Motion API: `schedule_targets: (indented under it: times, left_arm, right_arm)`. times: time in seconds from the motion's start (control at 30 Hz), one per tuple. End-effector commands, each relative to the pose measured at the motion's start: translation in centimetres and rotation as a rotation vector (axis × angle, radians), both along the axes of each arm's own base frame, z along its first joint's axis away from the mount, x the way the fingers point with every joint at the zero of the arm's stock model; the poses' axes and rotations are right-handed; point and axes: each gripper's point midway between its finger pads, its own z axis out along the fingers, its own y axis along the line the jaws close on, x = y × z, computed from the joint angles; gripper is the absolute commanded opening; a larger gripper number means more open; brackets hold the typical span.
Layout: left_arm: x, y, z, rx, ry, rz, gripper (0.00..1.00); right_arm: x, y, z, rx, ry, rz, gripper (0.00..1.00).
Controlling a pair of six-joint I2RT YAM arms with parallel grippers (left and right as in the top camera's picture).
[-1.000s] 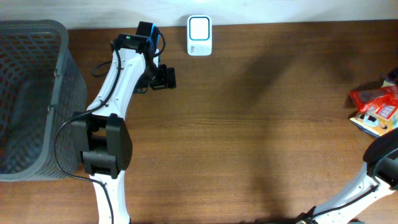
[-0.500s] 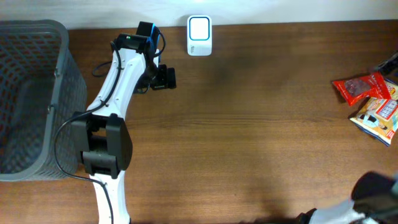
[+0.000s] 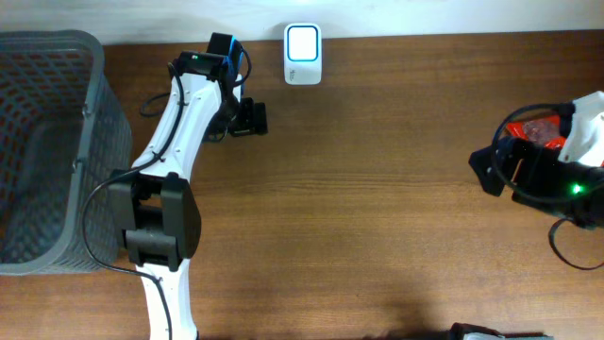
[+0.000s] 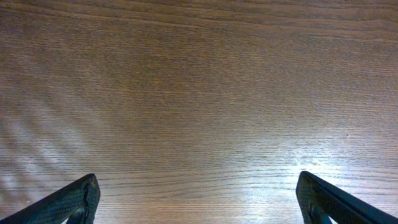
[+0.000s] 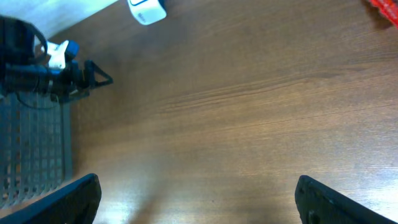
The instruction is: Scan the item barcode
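Note:
A red snack packet [image 3: 536, 128] lies at the table's right edge, mostly hidden under my right arm; its corner also shows in the right wrist view [image 5: 385, 9]. The white barcode scanner [image 3: 302, 54] stands at the far edge of the table, and the right wrist view catches the scanner [image 5: 147, 9] at its top. My right gripper [image 3: 490, 170] hangs just left of the packet, open and empty [image 5: 199, 205], facing left over bare wood. My left gripper [image 3: 255, 118] is left of the scanner, open [image 4: 199, 205] over bare table.
A grey mesh basket [image 3: 47, 142] fills the left side, also seen in the right wrist view as the basket [image 5: 34, 152]. The left arm [image 3: 179, 113] stretches from the front edge toward the scanner. Brown wooden tabletop [image 3: 377, 208] lies between the arms.
My right arm has swung in from the lower right and now covers the packets at the right edge. The red packet shifted slightly left and away. The left arm has not moved.

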Motion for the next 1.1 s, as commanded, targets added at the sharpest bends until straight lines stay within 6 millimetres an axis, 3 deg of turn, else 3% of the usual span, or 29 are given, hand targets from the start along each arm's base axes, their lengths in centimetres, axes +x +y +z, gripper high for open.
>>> schedule_targets:
  times: [0.0, 0.2, 0.33, 0.43, 0.53, 0.63, 0.73, 0.87, 1.07]
  left_arm:
    - [0.0, 0.1, 0.1, 0.007, -0.002, -0.001, 0.99]
    - [0.0, 0.1, 0.1, 0.007, -0.002, -0.001, 0.99]
    - [0.0, 0.1, 0.1, 0.007, -0.002, -0.001, 0.99]
    - [0.0, 0.1, 0.1, 0.007, -0.002, -0.001, 0.99]
    - [0.0, 0.1, 0.1, 0.007, -0.002, -0.001, 0.99]
    - [0.0, 0.1, 0.1, 0.007, -0.002, -0.001, 0.99]
    - [0.0, 0.1, 0.1, 0.007, -0.002, -0.001, 0.99]
    - [0.0, 0.1, 0.1, 0.007, -0.002, -0.001, 0.99]
    - [0.0, 0.1, 0.1, 0.007, -0.002, -0.001, 0.99]
  right_arm:
    - [0.2, -0.3, -0.8, -0.023, 0.034, 0.000, 0.99]
    - [0.0, -0.1, -0.9, -0.044, 0.031, 0.017, 0.99]
    - [0.3, 2.4, -1.1, -0.066, 0.023, 0.132, 0.99]
    - [1.2, 3.6, -1.3, -0.154, -0.070, 0.192, 0.98]
    - [0.5, 4.7, -1.7, -0.171, -0.191, 0.229, 0.99]
    - [-0.5, 4.6, -3.4, -0.169, -0.323, 0.221, 0.98]
    - [-1.5, 4.1, -6.6, -0.184, -0.494, 0.192, 0.98]
    - [-0.8, 4.2, -10.2, -0.207, -0.750, 0.181, 0.98]
    - [0.6, 3.8, -16.3, -0.225, -0.924, 0.129, 0.99]
